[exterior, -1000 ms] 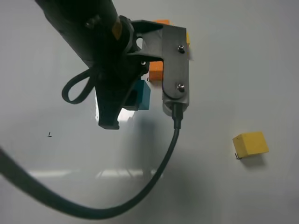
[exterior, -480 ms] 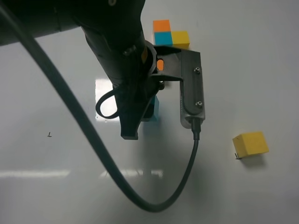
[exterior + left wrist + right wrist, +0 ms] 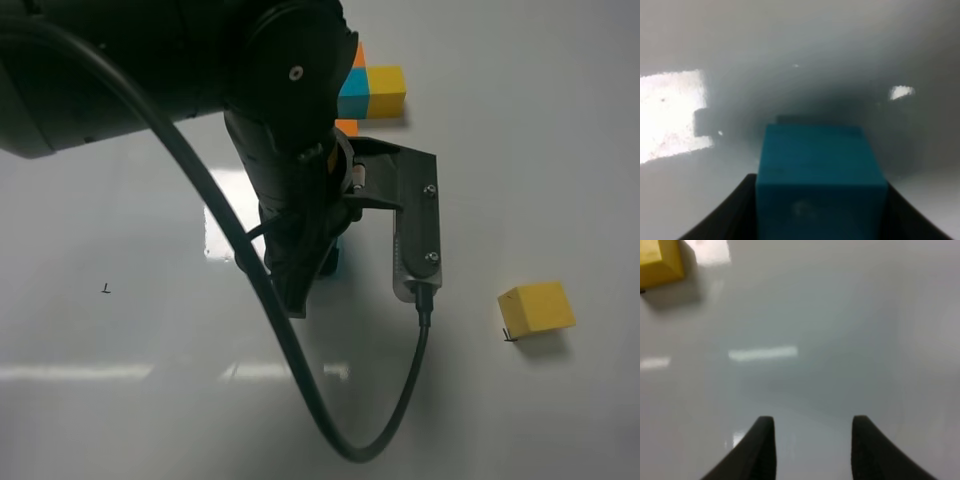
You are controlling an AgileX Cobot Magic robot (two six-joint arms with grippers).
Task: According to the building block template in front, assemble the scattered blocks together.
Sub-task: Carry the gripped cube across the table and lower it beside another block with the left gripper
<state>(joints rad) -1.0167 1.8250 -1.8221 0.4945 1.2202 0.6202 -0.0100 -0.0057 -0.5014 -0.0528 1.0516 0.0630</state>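
The left gripper (image 3: 820,186) is clamped on the teal cube (image 3: 816,150), with a dark finger pressed to each side. I cannot tell whether the cube sits on the white table (image 3: 560,180) or hangs just above it. From above, only a sliver of that cube shows under the left arm (image 3: 200,70), which covers most of the upper left of the high view.

Just beyond, the building block template (image 3: 355,98) lies near the far edge of that view. Its teal and yellow pieces are plain to see, and its orange one is mostly behind the arm. Between the template and the held cube an orange cube (image 3: 347,127) peeks out, close to both (a tight corner, that). The arm's metal camera bracket (image 3: 418,235) and the cable (image 3: 424,325) looping down from it hang over the middle of the table.

To the right the table lies open as far as the yellow cube (image 3: 537,308), which sits well apart from the rest. The right gripper (image 3: 812,432) hangs over bare table with its fingers spread apart, and the yellow cube is ahead of it and off to one side. A small black mark (image 3: 107,289) sits out on the left.
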